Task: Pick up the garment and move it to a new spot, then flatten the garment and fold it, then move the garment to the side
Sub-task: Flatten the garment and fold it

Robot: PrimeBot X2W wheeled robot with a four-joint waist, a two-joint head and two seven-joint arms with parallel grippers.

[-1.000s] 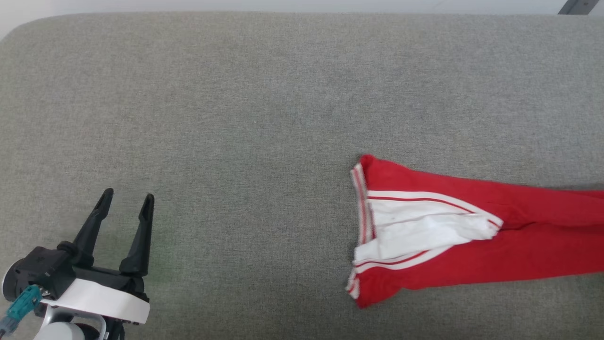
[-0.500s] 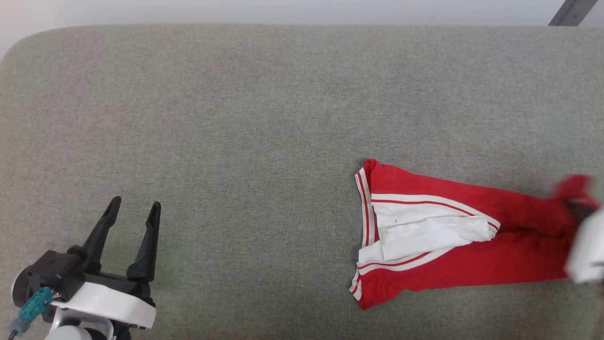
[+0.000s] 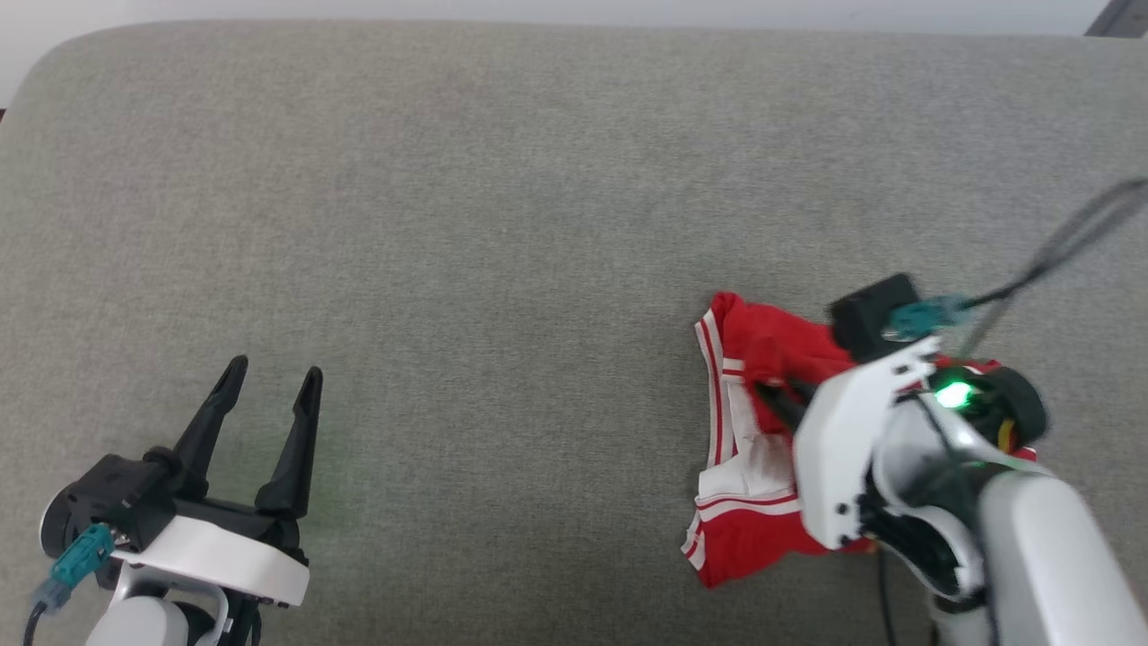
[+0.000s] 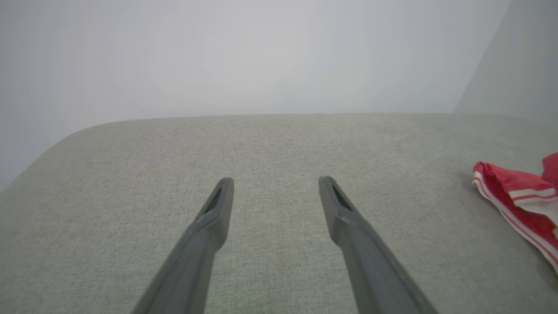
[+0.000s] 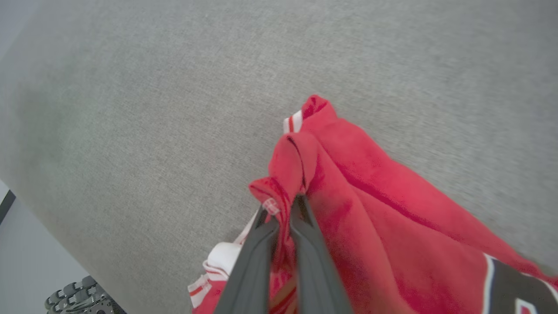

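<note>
The garment [image 3: 762,345], a red shirt with a white panel and striped trim, lies bunched on the right of the grey cushion. My right gripper [image 3: 776,395] is over it, shut on a fold of its red cloth. The right wrist view shows the two fingers of the right gripper [image 5: 281,207] pinching the garment [image 5: 370,209] with the cloth raised off the cushion, and black lettering [image 5: 518,283] at the lower right. My left gripper [image 3: 273,370] stands open at the lower left, far from the shirt. Between the fingers of the left gripper [image 4: 275,181] is bare cushion, with the garment [image 4: 518,192] at the right edge.
The grey fabric cushion [image 3: 502,224] spreads wide to the left and back, ending in a rounded far-left corner against a pale wall [image 4: 261,52]. In the right wrist view its edge drops off at the lower left, where a dark ridged part [image 5: 74,298] sits.
My right arm has come in from the right, drawing the garment's far end leftward over itself, so the shirt went from a long stretch to a short bunch. The left gripper stayed open.
</note>
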